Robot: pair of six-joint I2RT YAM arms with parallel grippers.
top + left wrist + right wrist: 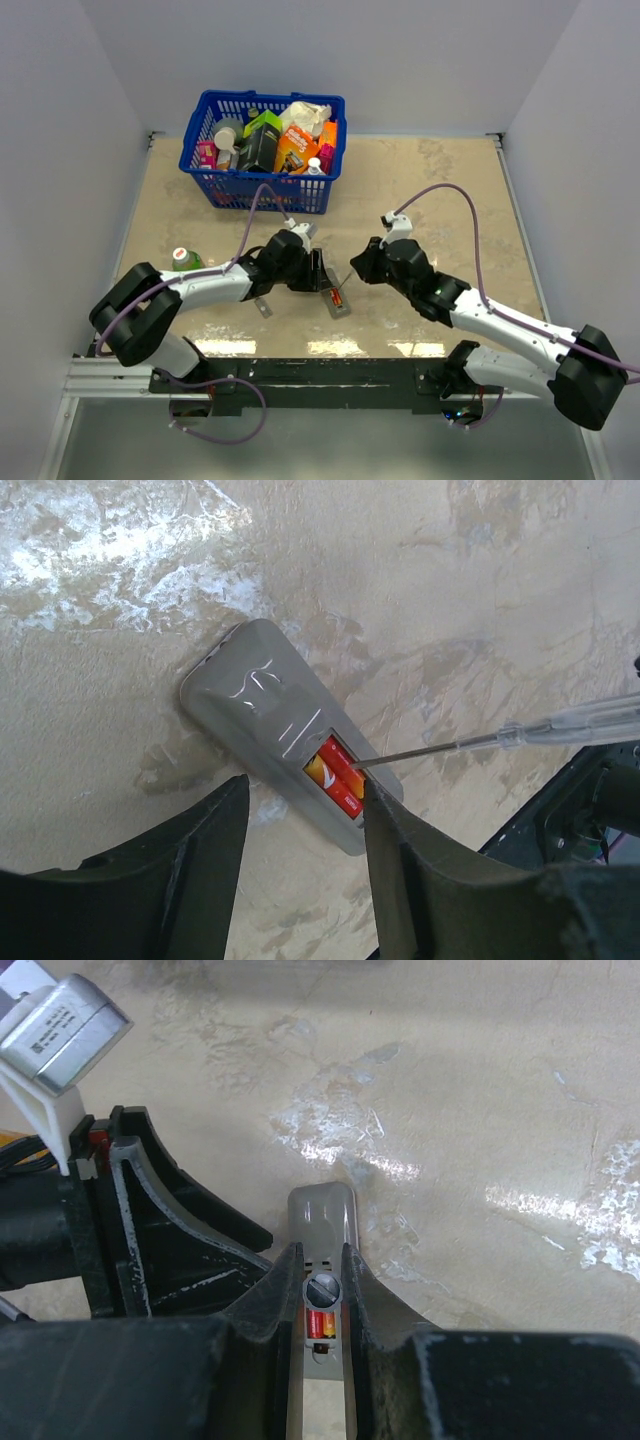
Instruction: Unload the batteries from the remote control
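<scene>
The grey remote control (265, 695) lies back-up on the table, its battery recess open. Two red-orange batteries (335, 773) sit side by side in the recess. My left gripper (305, 815) is open, its fingers on either side of the remote's near end; the right finger (400, 860) overlaps the remote's edge. My right gripper (322, 1275) is shut on a thin screwdriver-like tool (450, 747), whose tip touches the batteries. In the top view the remote (338, 299) lies between the left gripper (318, 272) and the right gripper (362, 262).
A small grey cover piece (263, 307) lies left of the remote. A blue basket (250, 192) full of packages stands at the back. A green object (183, 259) with a white-and-red top sits by the left arm. The two grippers are close together over the remote.
</scene>
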